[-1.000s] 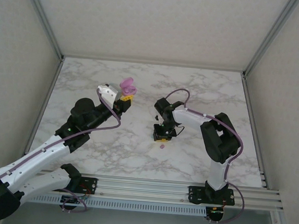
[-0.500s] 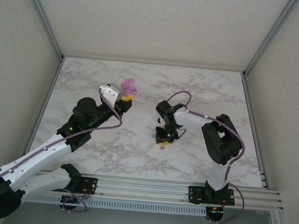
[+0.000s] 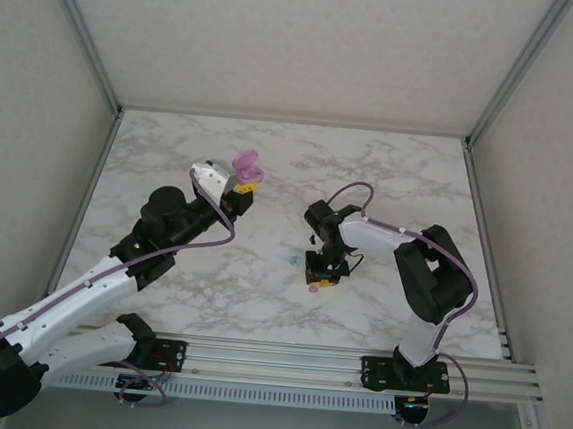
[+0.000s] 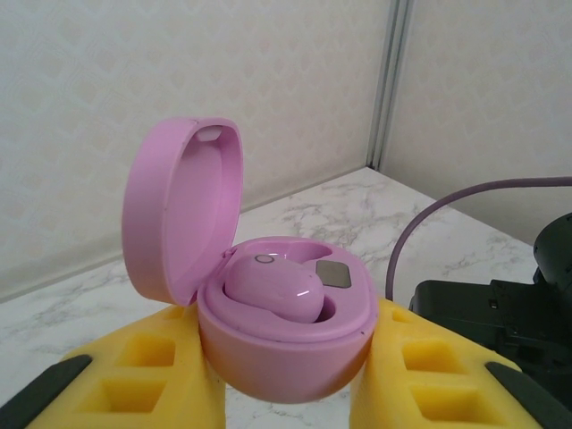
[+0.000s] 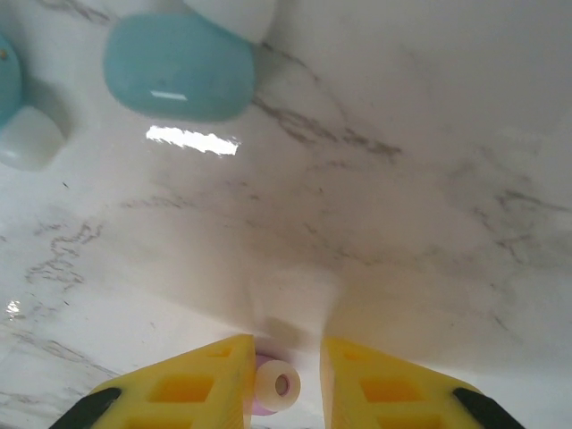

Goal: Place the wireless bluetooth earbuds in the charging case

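Now | left tool (image 4: 286, 380) clamps case (image 4: 284, 344) | earbud (image 5: 276, 386) between right tool (image 5: 288, 371) tips, grip unclear

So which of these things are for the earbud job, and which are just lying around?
For the job: pink charging case, pink earbud inside it, loose pink earbud on the table.
Lying about, not for this pink case: teal earbuds.

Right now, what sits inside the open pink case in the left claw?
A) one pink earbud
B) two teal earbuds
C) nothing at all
A: the pink case, lid up in the left claw, has one pink earbud seated inside.
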`<state>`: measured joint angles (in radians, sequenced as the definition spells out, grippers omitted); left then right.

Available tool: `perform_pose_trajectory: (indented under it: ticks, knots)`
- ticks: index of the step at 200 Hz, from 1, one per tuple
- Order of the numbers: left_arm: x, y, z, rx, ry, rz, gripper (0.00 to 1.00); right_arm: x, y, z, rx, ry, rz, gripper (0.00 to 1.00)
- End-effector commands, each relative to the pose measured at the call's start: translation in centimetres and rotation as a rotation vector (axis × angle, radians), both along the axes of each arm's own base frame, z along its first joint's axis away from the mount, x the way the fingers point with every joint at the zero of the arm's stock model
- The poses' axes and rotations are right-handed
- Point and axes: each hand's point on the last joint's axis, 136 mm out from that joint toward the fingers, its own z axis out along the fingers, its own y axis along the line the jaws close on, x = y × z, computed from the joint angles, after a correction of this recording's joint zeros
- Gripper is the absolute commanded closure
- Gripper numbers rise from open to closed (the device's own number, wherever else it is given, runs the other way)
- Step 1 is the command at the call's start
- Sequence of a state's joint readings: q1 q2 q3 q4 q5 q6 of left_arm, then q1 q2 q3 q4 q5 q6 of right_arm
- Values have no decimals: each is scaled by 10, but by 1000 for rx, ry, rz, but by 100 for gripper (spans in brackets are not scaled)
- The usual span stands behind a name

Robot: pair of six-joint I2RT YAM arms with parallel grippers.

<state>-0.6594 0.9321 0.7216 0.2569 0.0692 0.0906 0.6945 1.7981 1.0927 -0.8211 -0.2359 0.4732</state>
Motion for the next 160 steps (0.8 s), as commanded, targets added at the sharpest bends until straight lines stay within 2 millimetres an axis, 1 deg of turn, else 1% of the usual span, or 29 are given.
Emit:
perform_pose_trajectory:
  ticks: [1, 20, 58, 80, 94, 118, 130, 141, 160]
  knots:
    - [0, 1, 19, -46, -29, -2, 81, -8, -6, 7, -22, 4, -29, 74]
    - [1, 1, 19, -46, -29, 0, 81, -8, -15, 8, -63, -3, -56, 73]
    - [0, 0, 19, -50, -25, -5, 81, -5, -21, 8, -83, 4, -134, 74]
    - [0, 1, 19, -49, -25, -3, 81, -6, -26, 5, -105, 7, -148, 75]
    - [0, 1, 18, -46, -24, -3, 81, -7, -28, 7, -104, -3, -148, 75]
    - [0, 1, 19, -50, -25, -1, 81, -5, -29, 17, -88, -36, -135, 75]
    - [0, 2, 19, -51, -26, 0, 81, -1, -29, 24, -76, -69, -112, 75]
    - [0, 2, 21, -52, -28, 0, 81, 4, -25, 33, -40, -107, -71, 72]
    - [-1, 4, 22, -48, -36, 7, 81, 11, -11, 47, 60, -182, 46, 67]
